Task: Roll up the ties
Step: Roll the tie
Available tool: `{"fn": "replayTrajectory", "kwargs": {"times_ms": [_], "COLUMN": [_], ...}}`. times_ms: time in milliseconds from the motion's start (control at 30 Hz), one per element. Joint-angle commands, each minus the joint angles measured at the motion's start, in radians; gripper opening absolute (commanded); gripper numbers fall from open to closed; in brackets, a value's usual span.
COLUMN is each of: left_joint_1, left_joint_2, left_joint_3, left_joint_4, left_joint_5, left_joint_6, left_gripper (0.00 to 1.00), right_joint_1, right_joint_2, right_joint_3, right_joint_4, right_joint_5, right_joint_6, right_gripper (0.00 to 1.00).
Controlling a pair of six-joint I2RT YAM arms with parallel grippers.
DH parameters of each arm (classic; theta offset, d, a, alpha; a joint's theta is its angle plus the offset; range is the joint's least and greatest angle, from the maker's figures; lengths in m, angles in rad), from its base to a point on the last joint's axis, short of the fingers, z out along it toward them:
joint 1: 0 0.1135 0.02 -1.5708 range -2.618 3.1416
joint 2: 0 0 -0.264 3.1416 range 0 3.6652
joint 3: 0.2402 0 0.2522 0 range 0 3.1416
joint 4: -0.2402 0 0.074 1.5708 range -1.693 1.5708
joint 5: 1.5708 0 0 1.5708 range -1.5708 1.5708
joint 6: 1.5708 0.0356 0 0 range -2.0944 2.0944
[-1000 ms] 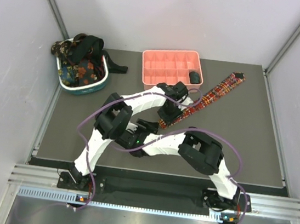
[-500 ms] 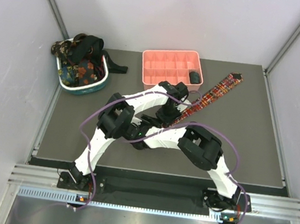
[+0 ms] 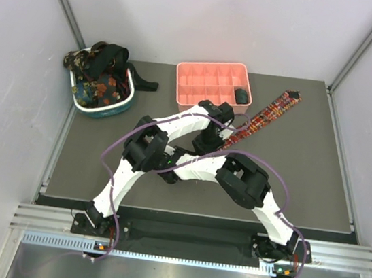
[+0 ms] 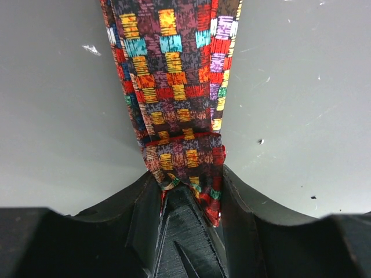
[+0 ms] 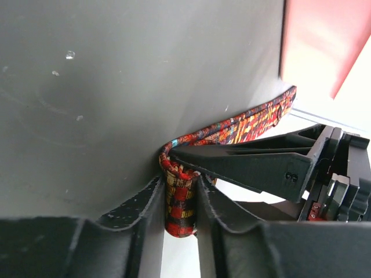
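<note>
The red-yellow-dark plaid tie (image 3: 265, 117) lies diagonally on the dark mat, its wide end at the back right. Its near end lies between both grippers at mid-table. My left gripper (image 3: 207, 143) is part open around the tie's narrow part (image 4: 184, 152), which runs away from the fingers flat on the mat. My right gripper (image 5: 181, 194) is shut on the small rolled end of the tie (image 5: 180, 200), with the left gripper's fingers (image 5: 261, 165) right beside it. Dark floral and black ties (image 3: 100, 73) are heaped in the basket. A black rolled tie (image 3: 242, 95) sits in the tray.
The pink compartment tray (image 3: 207, 81) stands at the back centre, close to the tie's middle. The teal-and-white oval basket (image 3: 123, 103) stands at the back left. Both arms cross over the mat's middle. The mat's right edge (image 3: 343, 173) runs along a metal rail.
My right arm has swung left and in toward the tie's near end. The tie's near end has drawn slightly toward the tray; less of its length lies flat. The left gripper stayed nearly still.
</note>
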State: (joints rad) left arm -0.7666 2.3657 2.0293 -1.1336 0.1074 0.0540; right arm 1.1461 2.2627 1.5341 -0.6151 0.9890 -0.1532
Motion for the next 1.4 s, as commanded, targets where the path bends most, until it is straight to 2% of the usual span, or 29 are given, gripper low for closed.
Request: {"fn": "replayTrajectory", "kwargs": {"times_ms": [0,100,267,467,600,667,733,767,800,867,1000,1100,1367], "left_joint_1": [-0.005,-0.007,-0.007,0.016,0.056,0.091,0.136,0.153,0.194,0.24,0.352,0.375,0.424], "left_joint_2": [0.04,0.038,0.021,-0.068,-0.179,-0.245,-0.359,-0.396,-0.466,-0.532,-0.728,-0.833,-0.899], "left_joint_3": [0.006,0.015,0.063,0.126,0.091,0.04,-0.082,-0.174,-0.222,-0.364,-0.621,-0.799,-0.912], "left_joint_4": [-0.124,-0.106,-0.069,0.041,0.127,0.23,0.314,0.41,0.454,0.588,0.851,1.033,1.06], "left_joint_5": [0.021,0.025,0.018,0.052,0.052,0.057,0.078,0.086,0.098,0.144,0.135,0.072,-0.031], "left_joint_6": [-0.011,-0.005,0.009,0.056,0.032,0.017,-0.028,-0.051,-0.106,-0.158,-0.32,-0.378,-0.405], "left_gripper": [0.47,0.49,0.61,0.68,0.74,0.75,0.78,0.83,0.92,0.99,0.99,0.99,0.99], "right_joint_1": [-0.037,-0.032,-0.026,-0.019,-0.019,-0.02,-0.02,-0.023,-0.025,-0.025,-0.048,-0.062,-0.118], "right_joint_2": [0.043,0.037,0.009,-0.04,-0.089,-0.113,-0.129,-0.144,-0.153,-0.19,-0.262,-0.316,-0.451], "right_joint_3": [0.009,0.008,-0.009,-0.052,-0.097,-0.107,-0.121,-0.132,-0.14,-0.172,-0.224,-0.265,-0.37], "right_joint_4": [-0.055,-0.043,-0.011,0.063,0.124,0.14,0.158,0.164,0.184,0.212,0.282,0.311,0.422], "right_joint_5": [-0.079,-0.081,-0.101,-0.137,-0.154,-0.167,-0.182,-0.187,-0.196,-0.213,-0.311,-0.364,-0.55], "right_joint_6": [0.07,0.084,0.081,0.058,0.043,0.037,0.032,0.026,0.024,0.018,0.024,0.027,0.047], "right_gripper": [0.23,0.17,0.12,0.13,0.13,0.13,0.13,0.13,0.13,0.13,0.12,0.12,0.12]}}
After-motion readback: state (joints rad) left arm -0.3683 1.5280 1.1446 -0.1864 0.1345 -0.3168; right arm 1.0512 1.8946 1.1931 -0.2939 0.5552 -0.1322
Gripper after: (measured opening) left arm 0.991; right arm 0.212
